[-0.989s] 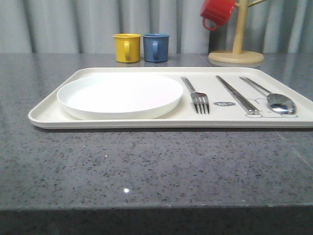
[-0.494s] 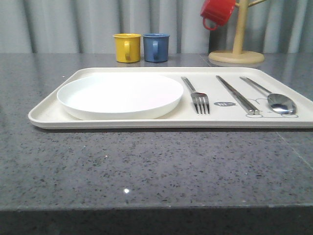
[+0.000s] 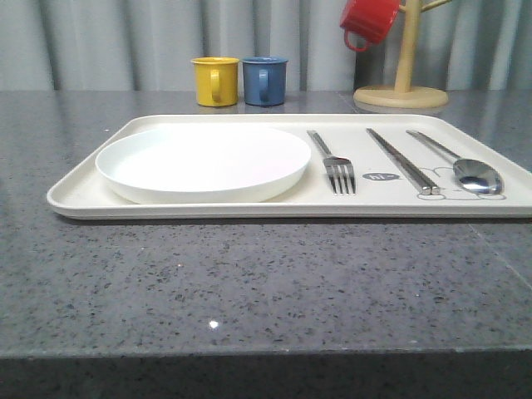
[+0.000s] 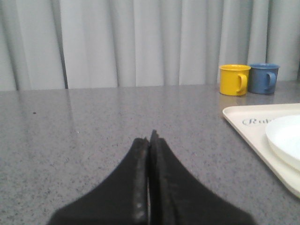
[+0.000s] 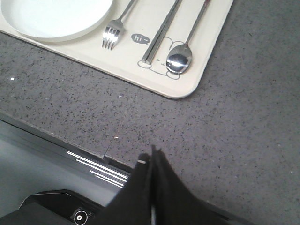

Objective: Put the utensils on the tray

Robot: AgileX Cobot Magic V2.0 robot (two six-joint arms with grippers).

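Lighting: even, diffuse, moderately bright; shadows faint. Glare: small white point on the countertop (image 3: 215, 323) at lower centre of the front view; bright highlight on the spoon (image 5: 179, 59) bowl. Focus: front view sharp; left gripper (image 4: 149, 140) fingers blurred at the frame's bottom; right gripper (image 5: 153, 157) likewise soft, dark.

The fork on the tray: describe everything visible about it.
The fork is slim, shiny silver metal with four tines and a narrow straight handle. It lies flat on the cream tray, tines toward the robot, handle pointing away. It sits between the round white plate and the chopsticks, touching neither. No gripper holds it.
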